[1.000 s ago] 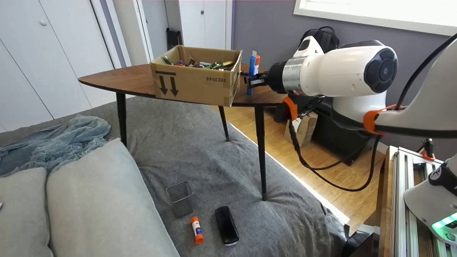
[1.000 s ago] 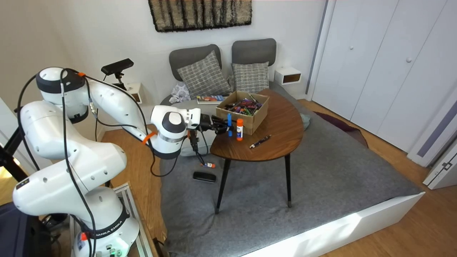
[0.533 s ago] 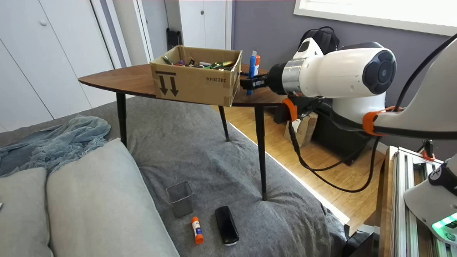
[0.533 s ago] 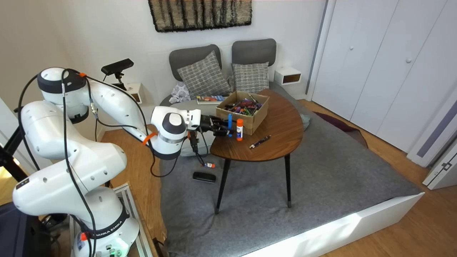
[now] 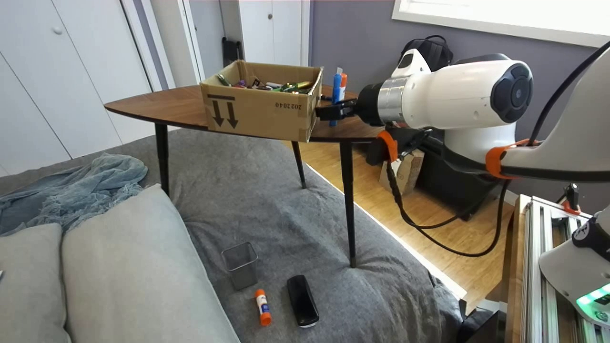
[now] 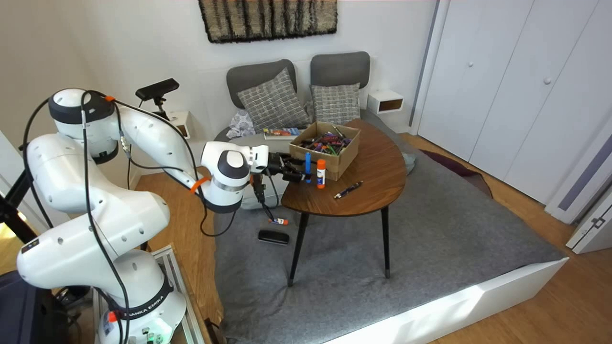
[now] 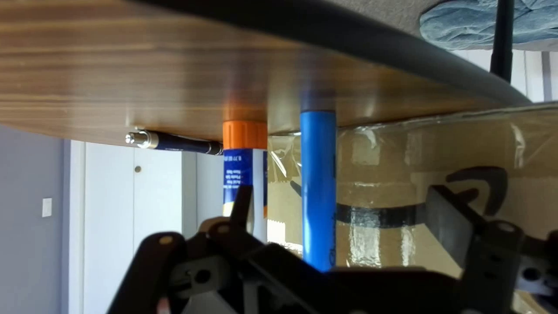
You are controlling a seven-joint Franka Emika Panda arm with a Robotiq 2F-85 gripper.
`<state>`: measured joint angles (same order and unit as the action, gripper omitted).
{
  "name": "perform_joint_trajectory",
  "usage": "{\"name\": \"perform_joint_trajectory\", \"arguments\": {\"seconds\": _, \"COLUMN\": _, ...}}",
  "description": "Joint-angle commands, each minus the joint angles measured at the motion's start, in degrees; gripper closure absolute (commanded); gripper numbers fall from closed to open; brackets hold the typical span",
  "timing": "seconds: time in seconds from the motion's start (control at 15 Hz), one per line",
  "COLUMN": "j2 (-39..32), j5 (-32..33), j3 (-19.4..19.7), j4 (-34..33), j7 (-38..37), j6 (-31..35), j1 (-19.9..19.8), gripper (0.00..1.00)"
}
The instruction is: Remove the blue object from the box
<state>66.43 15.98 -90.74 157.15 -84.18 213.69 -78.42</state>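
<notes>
The blue object (image 7: 318,183), a slim bright blue stick, stands upright on the round wooden table (image 6: 377,174), outside the box (image 5: 259,114). In the wrist view my gripper (image 7: 345,208) is open around it, with a visible gap to the finger on either side. The stick is nearer the finger on the left of that view, and its top end is hidden behind the gripper. Close behind it rises the taped cardboard wall of the box. In both exterior views the box sits on the table full of pens and markers.
Right beside the blue stick stands a glue stick (image 6: 321,174) with an orange cap; one finger overlaps it in the wrist view. A dark pen (image 6: 348,189) lies on the tabletop. Below, on the bed, are a black case (image 5: 303,301), another glue stick and a mesh cup (image 5: 240,266).
My gripper has let go of the blue stick: its fingers were shut on it a second ago and have spread apart. The stick stays upright on the table; the arm has barely moved.
</notes>
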Motion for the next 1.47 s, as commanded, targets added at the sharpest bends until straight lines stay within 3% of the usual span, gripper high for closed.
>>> {"name": "perform_joint_trajectory", "arguments": {"seconds": 0.0, "j2": -4.7, "j5": 4.9, "j3": 2.7, "j4": 0.0, "j7": 0.5, "j6": 0.8, "j1": 0.3, "gripper": 0.00}}
{"name": "perform_joint_trajectory", "arguments": {"seconds": 0.33, "j2": -13.7, "j5": 16.9, "j3": 9.1, "j4": 0.0, "j7": 1.0, "j6": -0.8, "j1": 1.9, "gripper": 0.00}}
{"name": "perform_joint_trajectory", "arguments": {"seconds": 0.53, "j2": -21.1, "j5": 27.2, "j3": 15.6, "j4": 0.0, "j7": 0.7, "j6": -2.3, "j1": 4.6, "gripper": 0.00}}
{"name": "perform_joint_trajectory", "arguments": {"seconds": 1.07, "j2": -40.8, "j5": 60.8, "j3": 42.6, "j4": -2.8, "j7": -6.0, "j6": -18.9, "j1": 22.3, "gripper": 0.00}}
{"name": "perform_joint_trajectory", "arguments": {"seconds": 1.2, "j2": -44.1, "j5": 65.4, "j3": 48.2, "j4": -3.8, "j7": -7.7, "j6": -19.6, "j1": 26.1, "gripper": 0.00}}
{"name": "perform_joint_trajectory", "arguments": {"seconds": 1.4, "j2": -44.8, "j5": 68.5, "j3": 52.9, "j4": -4.9, "j7": -9.8, "j6": -18.6, "j1": 28.8, "gripper": 0.00}}
